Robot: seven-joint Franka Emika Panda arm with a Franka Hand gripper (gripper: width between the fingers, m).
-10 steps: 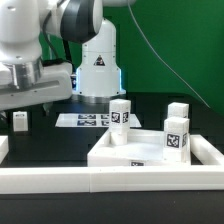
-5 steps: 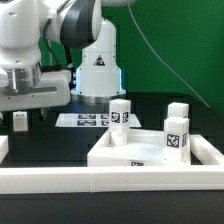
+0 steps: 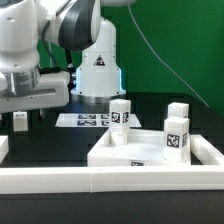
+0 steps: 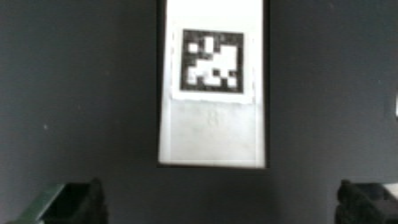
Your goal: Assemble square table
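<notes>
White leg peg (image 4: 214, 95) is seen lying flat on the dark desk (image 4: 71, 90); pincer (image 4: 217, 203) fingers are held apart, astride it, untouching.

The large white square table top (image 3: 150, 152) looks like smooth moulded plastic with a faint satin sheen, and the small white upright leg pegs (image 3: 120, 113) standing on and near it have the same plain plastic look, each carrying a flat, matt black-and-white printed tag that seems to be paper. The black table surface (image 3: 60, 140) beneath is dark and matt, without reflections, while the long white rail (image 3: 100, 180) along its front edge appears as smooth white plastic. The robot arm's white rounded casing (image 3: 30, 35) is glossy, and in the wrist view a leg peg (image 4: 214, 90) shows a dull, slightly grainy white face below its matt tag.
</notes>
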